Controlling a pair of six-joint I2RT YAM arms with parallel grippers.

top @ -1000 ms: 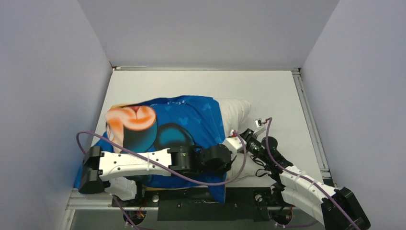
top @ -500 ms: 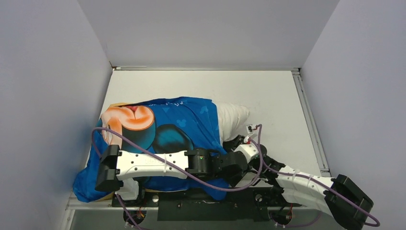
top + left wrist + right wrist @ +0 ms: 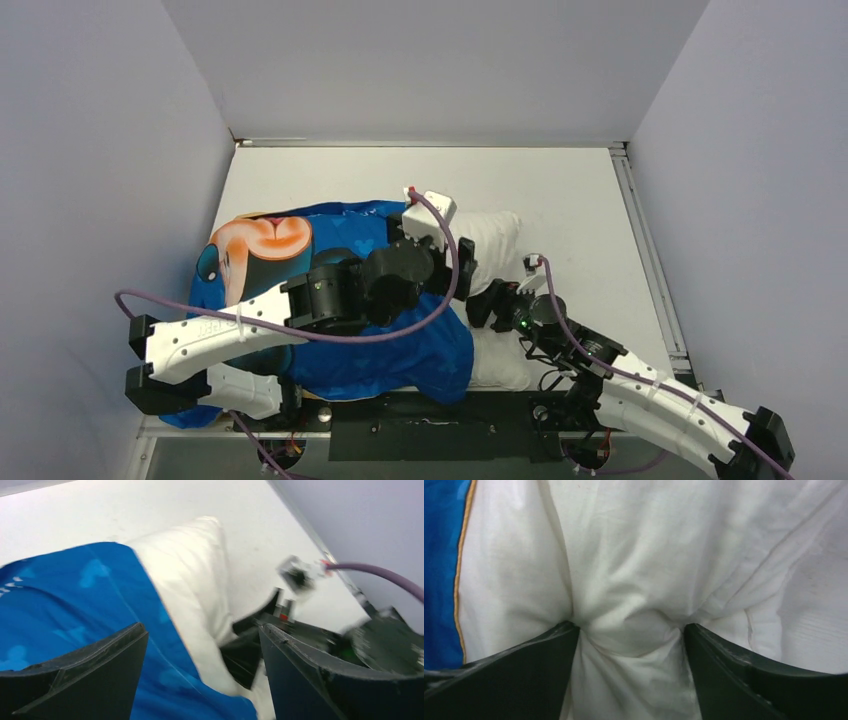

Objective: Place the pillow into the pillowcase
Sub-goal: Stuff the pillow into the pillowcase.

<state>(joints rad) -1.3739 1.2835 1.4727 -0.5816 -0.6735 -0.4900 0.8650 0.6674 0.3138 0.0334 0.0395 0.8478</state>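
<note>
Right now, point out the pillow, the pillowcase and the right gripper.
pillow (image 3: 492,238), top view, bare white end outside the pillowcase.
pillowcase (image 3: 410,358), top view, blue fabric near its open edge.
right gripper (image 3: 630,632), right wrist view, midway between its fingertips.

No word, number or brand can be read anywhere. The blue pillowcase (image 3: 428,360) carries only a cartoon face print (image 3: 262,245) and paler mouse-head shapes (image 3: 94,571). White strokes (image 3: 6,587) far left of the left claw (image 3: 202,630) are too blurred to read.

plain pale grey walls (image 3: 100,150) enclose a white tabletop (image 3: 560,190) with a metal rail (image 3: 651,260) along its right edge.
</note>
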